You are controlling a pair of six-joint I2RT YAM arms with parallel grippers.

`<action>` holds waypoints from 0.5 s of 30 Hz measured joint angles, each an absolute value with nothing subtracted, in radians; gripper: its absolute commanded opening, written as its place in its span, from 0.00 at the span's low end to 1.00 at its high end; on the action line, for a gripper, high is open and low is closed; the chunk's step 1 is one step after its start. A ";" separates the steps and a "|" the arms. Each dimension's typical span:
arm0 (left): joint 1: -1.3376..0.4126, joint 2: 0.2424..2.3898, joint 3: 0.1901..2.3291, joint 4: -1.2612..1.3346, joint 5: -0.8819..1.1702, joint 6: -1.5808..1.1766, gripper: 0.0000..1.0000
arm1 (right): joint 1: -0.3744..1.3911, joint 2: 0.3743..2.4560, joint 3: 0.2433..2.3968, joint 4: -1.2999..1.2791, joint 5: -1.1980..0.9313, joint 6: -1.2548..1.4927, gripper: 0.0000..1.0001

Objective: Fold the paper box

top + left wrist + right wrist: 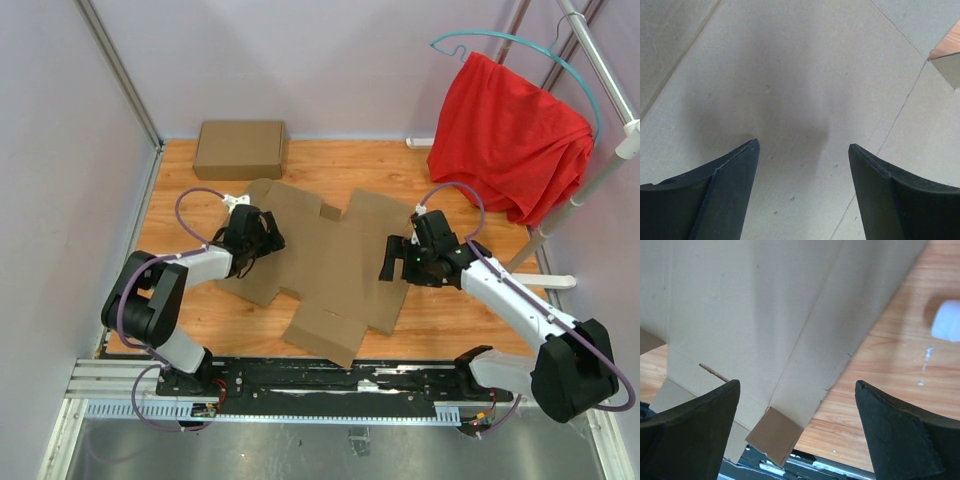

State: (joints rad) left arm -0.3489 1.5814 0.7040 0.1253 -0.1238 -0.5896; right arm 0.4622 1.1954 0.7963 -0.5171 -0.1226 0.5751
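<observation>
Lying spread out flat on the wooden tabletop [460, 315], the plain brown corrugated cardboard sheet [330, 262], die-cut with flaps and creases, shows only bare brown board on its face. The left gripper [265, 240], black and two-fingered, hangs close over the sheet's left part with its fingers apart and nothing between them. The right gripper [392, 262] stands at the sheet's right edge, jaws wide, also holding nothing. A closed flat brown cardboard box [240, 148] sits just past the sheet's far-left corner (near the wall). At far right a red cloth [510, 135] drapes from a teal hanger [520, 42] on a metal rack [600, 60].
</observation>
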 measured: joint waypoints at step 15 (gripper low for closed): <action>-0.346 1.372 0.427 0.305 -0.062 -0.682 0.77 | 0.414 1.237 0.649 -0.504 -0.113 0.638 0.99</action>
State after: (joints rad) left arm -0.3462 1.3720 0.4271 0.3054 -0.0624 -0.6815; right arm 0.4137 1.2366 0.6487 -0.5037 -0.1127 0.6384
